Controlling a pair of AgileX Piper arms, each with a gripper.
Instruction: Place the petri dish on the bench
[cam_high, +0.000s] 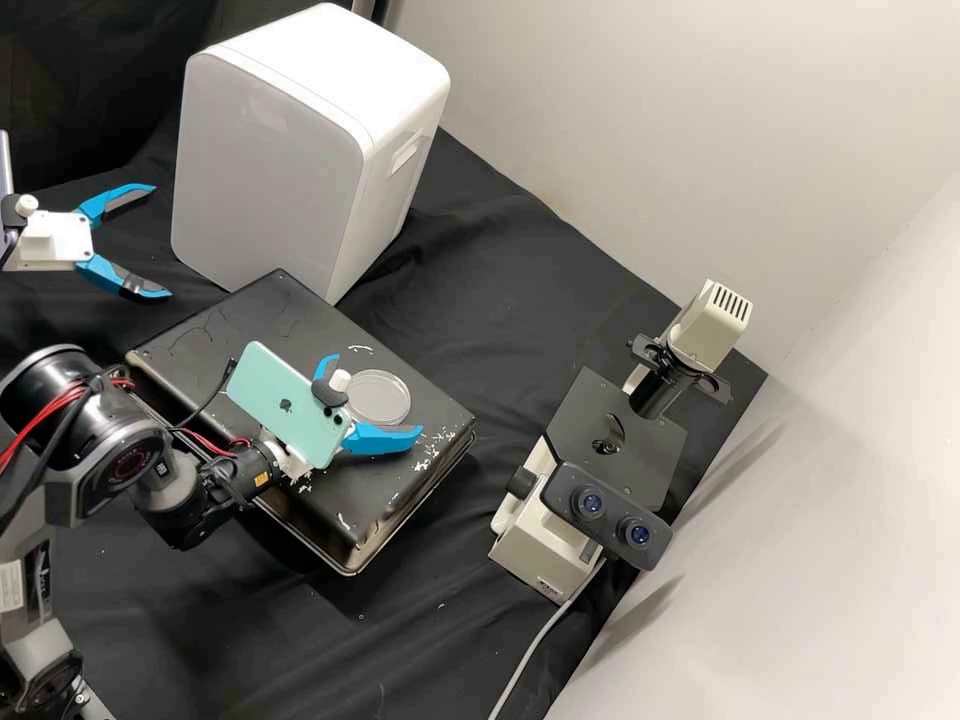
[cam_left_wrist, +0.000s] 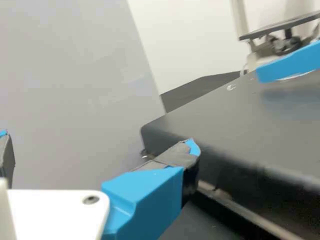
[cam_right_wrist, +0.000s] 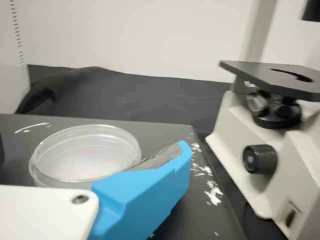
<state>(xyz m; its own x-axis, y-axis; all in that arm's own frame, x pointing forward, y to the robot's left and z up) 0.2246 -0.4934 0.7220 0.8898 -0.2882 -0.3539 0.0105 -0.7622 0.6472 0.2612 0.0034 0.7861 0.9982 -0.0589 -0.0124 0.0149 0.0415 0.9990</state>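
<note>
"Where the right arm enters at the lower left of the high view, how is it posed?"

"Elbow low, forearm reaching toward the frame's centre over the black case (cam_high: 290, 320). Its right gripper (cam_high: 377, 397) is spread, one blue finger on either side of the petri dish (cam_high: 388, 392). The dish lies flat on the case's top, not on the bench (cam_high: 520, 290)."

"Pinching it?"

"No. The right wrist view has one finger close along the rim, touching or not I cannot tell, and the other standing off."

"And the other arm?"

"At the left edge, in the upper part of the frame. The left gripper (cam_high: 152, 240) gapes wide above the bench, beside the white container (cam_high: 300, 140) and apart from the case."

"What do the wrist views add?"

"Left wrist: the case's corner just past its own finger, the container's wall alongside. Right wrist: white scuffs on the case and the knob of the microscope (cam_high: 620, 440) side-on. The high view gives its eyepieces at lower right."
</note>
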